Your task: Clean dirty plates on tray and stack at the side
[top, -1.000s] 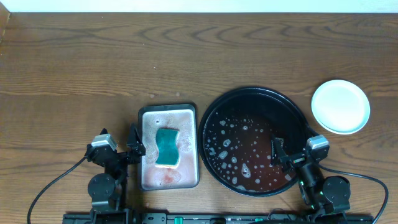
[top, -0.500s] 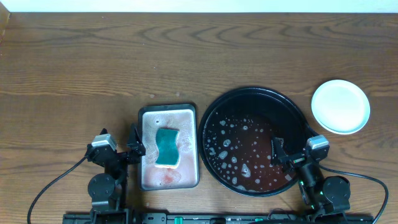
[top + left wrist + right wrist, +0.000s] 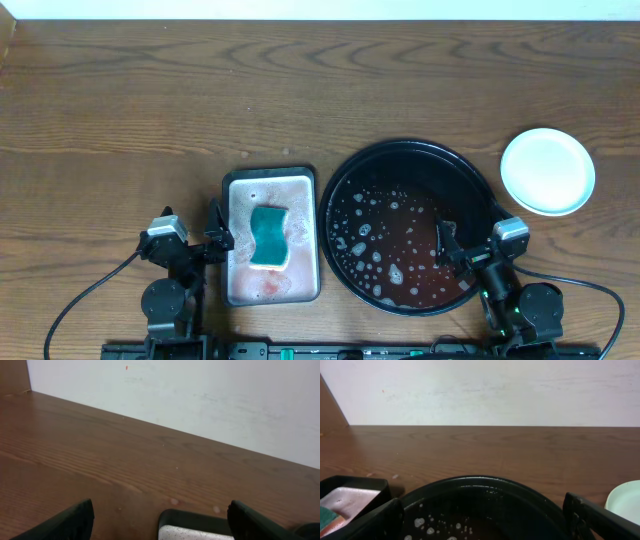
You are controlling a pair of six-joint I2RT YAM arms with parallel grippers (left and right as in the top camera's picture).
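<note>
One plate (image 3: 547,171) shows from above: small, round, pale mint-white, its face clean and free of red. Whether others lie beneath it cannot be told. It sits near the right edge of the bench (image 3: 200,90), just beyond the far right side of the tray (image 3: 415,143) and apart from it.

Tray: large, round, glossy black, raised rim. It holds no plate, only a thin reddish film dotted with white foam. It lies toward the front right of the bench.

Pan (image 3: 270,183): grey, rectangular, dark-rimmed, just left of the tray, close beside its rim. Its floor is wet and faintly pink at the near end. A teal sponge (image 3: 268,237) lies at its middle.

Left gripper (image 3: 190,232): at the front edge, by the pan's left side, jaws spread wide, nothing between them.

Right gripper (image 3: 475,250): at the front edge, over the tray's near right rim, jaws fully apart, holding nothing.

Change since the earlier frames: none. Plate, tray, pan, sponge and both grippers stand as they did a second ago.
</note>
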